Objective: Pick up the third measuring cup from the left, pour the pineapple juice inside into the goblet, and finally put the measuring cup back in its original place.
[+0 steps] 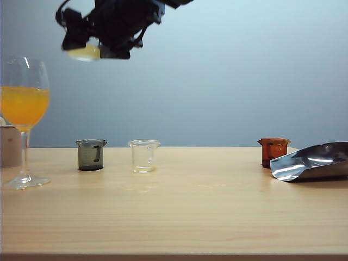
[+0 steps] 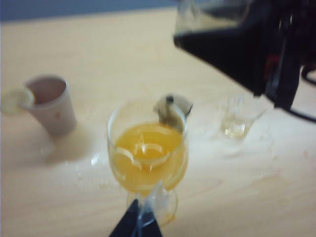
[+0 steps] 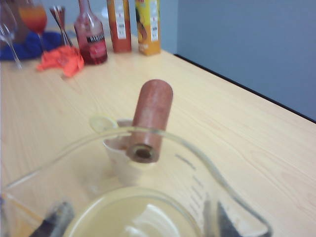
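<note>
Where the exterior view begins, at its upper left, the right hand [image 1: 98, 46] hangs high above the bench [image 1: 179, 212], closed around the third measuring cup [image 1: 86, 52], whose pale yellow pineapple juice [image 1: 84, 53] shows just under the dark fingers. The cup sits up and to the right of the goblet [image 1: 24, 122], which stands at the far left edge and already holds deep orange liquid; this placing suits a pour not yet begun. On the bench stand a grey cup [image 1: 91, 154], a clear cup [image 1: 144, 155] and, well to the right, an orange-brown cup [image 1: 273, 151] beside a silver scoop [image 1: 312, 161]. The gap between clear and orange-brown cups is probably the lifted cup's home.

In the left wrist view, the left hand [image 2: 137, 224] appears only as dark fingertips in front of the goblet's [image 2: 148, 153] stem, closed on nothing. A paper cup [image 2: 49, 103] stands nearby, and the right arm's dark bulk looms at one corner.

In the right wrist view, the measuring cup [image 3: 148, 197] fills the foreground between the fingers, a separate reddish-brown cylinder showing beyond it and the juice [image 3: 128, 217] lying level, so the cup looks upright. Bottles [image 3: 118, 24] stand far off.
</note>
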You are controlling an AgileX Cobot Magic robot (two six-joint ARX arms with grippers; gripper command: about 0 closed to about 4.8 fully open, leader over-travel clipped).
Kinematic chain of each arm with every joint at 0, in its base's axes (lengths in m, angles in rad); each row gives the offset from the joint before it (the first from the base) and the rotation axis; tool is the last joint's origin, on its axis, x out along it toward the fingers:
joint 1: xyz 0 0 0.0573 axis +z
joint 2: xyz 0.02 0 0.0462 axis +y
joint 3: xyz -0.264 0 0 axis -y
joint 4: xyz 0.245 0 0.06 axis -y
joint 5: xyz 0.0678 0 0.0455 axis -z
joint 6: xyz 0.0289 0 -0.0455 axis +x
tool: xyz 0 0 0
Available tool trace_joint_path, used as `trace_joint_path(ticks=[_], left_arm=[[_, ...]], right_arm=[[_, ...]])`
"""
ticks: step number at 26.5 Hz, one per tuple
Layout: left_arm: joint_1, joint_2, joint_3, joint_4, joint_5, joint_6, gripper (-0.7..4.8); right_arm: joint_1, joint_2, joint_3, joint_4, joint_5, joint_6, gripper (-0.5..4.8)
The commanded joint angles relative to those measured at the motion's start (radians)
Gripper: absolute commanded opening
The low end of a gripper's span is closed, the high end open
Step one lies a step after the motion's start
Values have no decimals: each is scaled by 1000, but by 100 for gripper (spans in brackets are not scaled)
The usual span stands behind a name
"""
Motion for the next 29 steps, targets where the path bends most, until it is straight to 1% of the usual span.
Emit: trace_joint_path(ticks=[1, 4, 7, 9, 10, 14, 15, 18, 22, 29], left_arm=[[-6, -5, -10, 9, 25, -4, -5], [-17, -11, -10, 2, 4, -3, -5], [-19, -23, -10, -2, -13, -4, -5], [-40, -25, -10, -3, -14, -4, -5], [-59, -26, -10, -19, -17, -3, -5], [-75, -43, -10, -59, -30, -3, -5], [-74, -51, -9, -64, -42, -2, -5], [-75, -67, -10, -69, -89, -3, -5], [-81, -85, -10, -68, -92, -3, -4], [-81, -88, -10, -68, -92, -3, -4]], right_arm=[[8, 3, 11, 18, -3, -93, 201], [15, 3, 11, 18, -1, -141, 201], [28, 3, 11, 23, 2, -152, 201], [42, 3, 11, 27, 6, -166, 201], [47, 3, 11, 30, 6, -205, 201], [69, 4, 11, 35, 26, -279, 201], [71, 4, 11, 40, 39, -319, 201], [74, 4, 12, 47, 70, -385, 201], [74, 4, 11, 61, 78, -432, 201], [74, 4, 11, 79, 81, -459, 201]])
